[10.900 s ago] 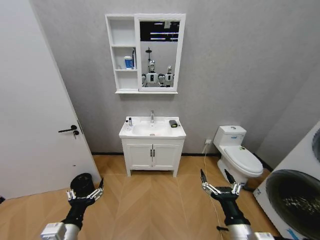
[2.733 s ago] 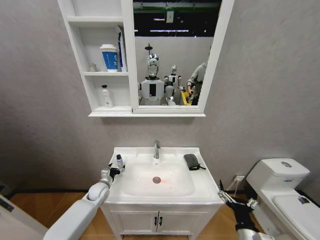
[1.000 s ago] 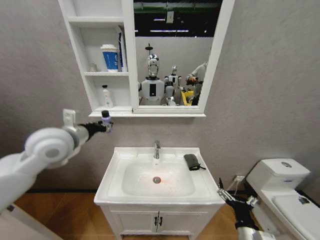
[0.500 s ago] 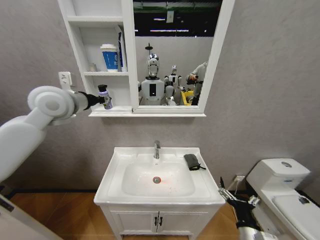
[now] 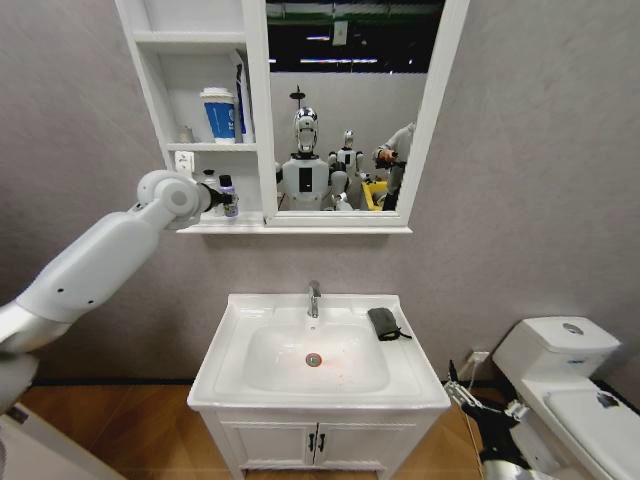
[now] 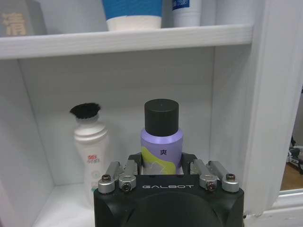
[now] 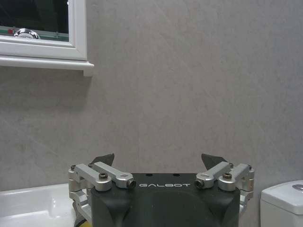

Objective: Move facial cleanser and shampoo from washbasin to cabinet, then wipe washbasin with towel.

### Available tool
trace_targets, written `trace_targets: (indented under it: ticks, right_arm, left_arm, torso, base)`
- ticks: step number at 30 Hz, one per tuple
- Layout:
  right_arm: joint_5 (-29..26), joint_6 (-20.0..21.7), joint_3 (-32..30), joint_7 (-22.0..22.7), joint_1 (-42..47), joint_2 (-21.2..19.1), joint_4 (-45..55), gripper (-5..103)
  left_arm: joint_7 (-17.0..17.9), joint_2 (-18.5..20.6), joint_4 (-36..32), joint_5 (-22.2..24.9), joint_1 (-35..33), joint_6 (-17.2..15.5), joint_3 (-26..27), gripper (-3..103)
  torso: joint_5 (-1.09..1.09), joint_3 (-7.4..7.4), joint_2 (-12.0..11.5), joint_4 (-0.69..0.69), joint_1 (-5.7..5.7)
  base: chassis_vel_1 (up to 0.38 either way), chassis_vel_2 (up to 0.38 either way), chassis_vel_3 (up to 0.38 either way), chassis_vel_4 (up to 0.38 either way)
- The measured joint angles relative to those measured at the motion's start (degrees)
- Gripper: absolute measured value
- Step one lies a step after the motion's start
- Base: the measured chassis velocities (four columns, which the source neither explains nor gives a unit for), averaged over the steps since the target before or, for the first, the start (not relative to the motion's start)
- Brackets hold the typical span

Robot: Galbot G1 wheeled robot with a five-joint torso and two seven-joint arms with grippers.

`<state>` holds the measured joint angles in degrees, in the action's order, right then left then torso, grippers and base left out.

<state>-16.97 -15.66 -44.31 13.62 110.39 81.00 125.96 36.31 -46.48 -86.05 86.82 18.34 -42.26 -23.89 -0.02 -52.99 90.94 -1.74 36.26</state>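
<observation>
The left gripper (image 5: 226, 197) is up at the white wall cabinet with three open shelves (image 5: 166, 120), its fingers clamped on a small purple bottle with a black cap and a yellow-green label (image 6: 161, 144) — held upright, inside the bottom compartment. From the left wrist view, a white bottle with a black brush-like top (image 6: 90, 153) stands on that same shelf just beside the purple one, toward the cabinet's outer wall. Whether the purple bottle's base touches the shelf board I cannot tell; the gripper body hides it. One shelf up sit a blue-and-white cup (image 5: 219, 114) and a tall blue-and-white tube (image 5: 243, 103) leaning by the mirror-side wall.

Below the cabinet, the white rectangular ceramic washbasin with a red-ringed drain (image 5: 232, 352) carries the small dark grey folded towel (image 5: 383, 322) on its rim, to the side of the chrome tap (image 5: 314, 297) away from the cabinet shelves.

The right gripper (image 5: 477, 403) hangs low, well below the cabinet, off the washbasin's front corner nearest the white toilet (image 5: 568, 384) — fingers spread apart, gripping nothing, pointed at the grey wall (image 7: 189, 85).
</observation>
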Motion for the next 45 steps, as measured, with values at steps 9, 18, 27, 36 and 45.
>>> trace_targets:
  ticks: [9, 18, 27, 36, 45]
  right_arm:
    - [-2.4, -1.0, -1.7, -0.6, -0.2, -0.1, -2.0, 100]
    - [-4.2, -1.4, -3.0, -1.0, -0.2, -0.8, -3.1, 100]
    - [-4.4, -1.4, -3.1, -0.9, -0.3, -1.3, -3.0, 100]
    - [-4.3, -1.2, -3.2, -0.8, -0.3, -1.3, -2.6, 100]
    - [-3.2, -1.2, -2.7, -0.8, -0.3, -0.8, -2.5, 100]
  left_arm:
    - [-0.2, -4.3, 4.0, -1.0, 2.7, 0.1, -2.9, 43]
    - [0.5, -5.3, 5.7, -2.9, 1.6, 0.1, -3.1, 43]
    - [2.3, -4.7, 5.5, -2.7, 0.3, 0.1, -2.4, 51]
    - [4.0, -4.1, 3.8, -0.4, -1.1, 0.1, -1.6, 84]
    - [5.6, 7.6, -10.4, 3.8, -10.1, 2.1, 3.3, 100]
  torso:
    - [-0.01, 0.0, 0.0, 0.0, 0.0]
    - [-0.01, 0.0, 0.0, 0.0, -0.01]
    - [-0.01, 0.01, 0.0, 0.0, -0.01]
    - [-0.01, 0.0, 0.0, -0.01, -0.01]
    - [-0.03, 0.01, 0.0, 0.01, -0.01]
  base:
    - [0.0, 0.0, 0.0, 0.0]
    - [0.0, 0.0, 0.0, 0.0]
    - [0.0, 0.0, 0.0, 0.0]
    - [0.0, 0.0, 0.0, 0.0]
    - [0.0, 0.0, 0.0, 0.0]
